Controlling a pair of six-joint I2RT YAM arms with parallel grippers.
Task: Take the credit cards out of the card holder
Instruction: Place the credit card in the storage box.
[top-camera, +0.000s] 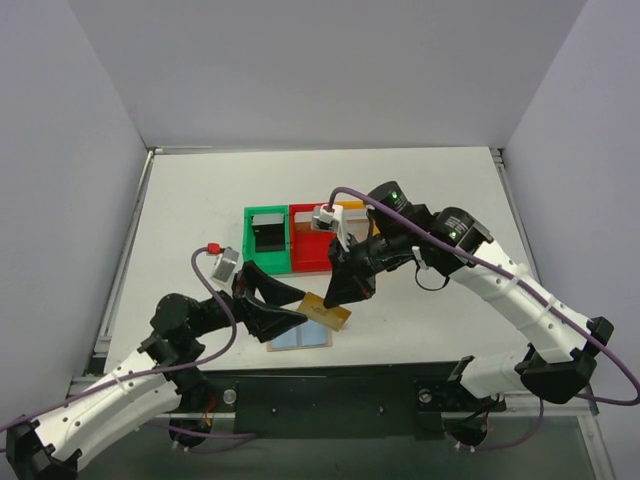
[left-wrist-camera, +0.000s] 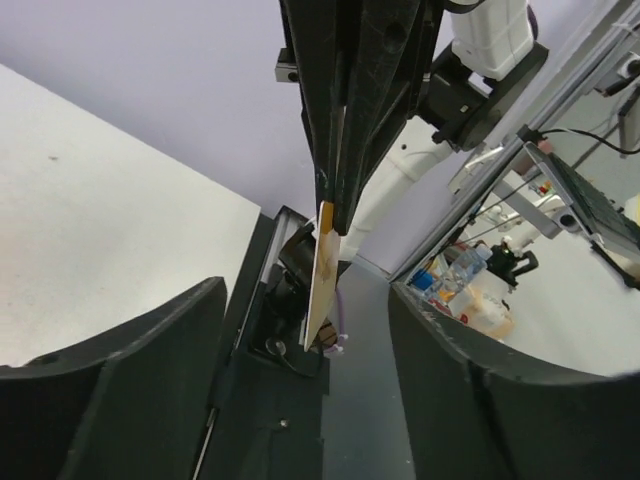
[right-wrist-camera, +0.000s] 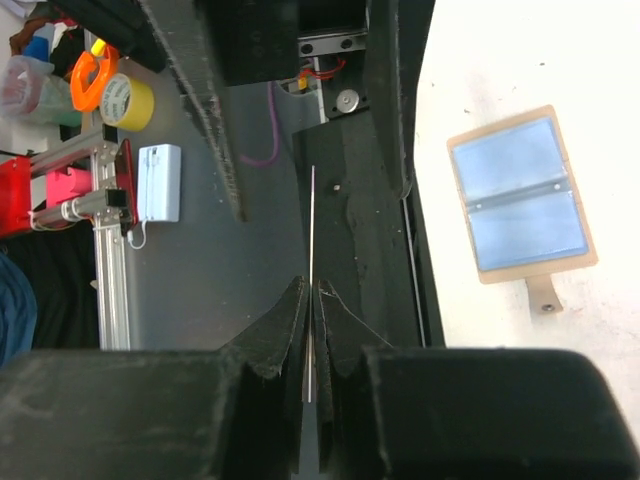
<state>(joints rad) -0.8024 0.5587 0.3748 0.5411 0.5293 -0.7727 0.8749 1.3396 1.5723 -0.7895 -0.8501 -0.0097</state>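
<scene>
Card (top-camera: 327, 311), pinched in right gripper (right-wrist-camera: 312, 300) (left gripper (top-camera: 303, 306) gapes wide, empty), wants a level carry to bins (top-camera: 270, 215) at twelve o'clock.

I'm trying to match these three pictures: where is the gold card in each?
Top view: card centre, tilted, beside the open wallet.
Left wrist: card edge-on, centre, hanging from the right fingers.
Right wrist: thin vertical line, centre.
Shared landmark: the right fingers pinching it.

The left gripper (top-camera: 302, 307) covers part of the card holder (top-camera: 303, 338); the credit card (right-wrist-camera: 312, 230) shows edge-on only
</scene>
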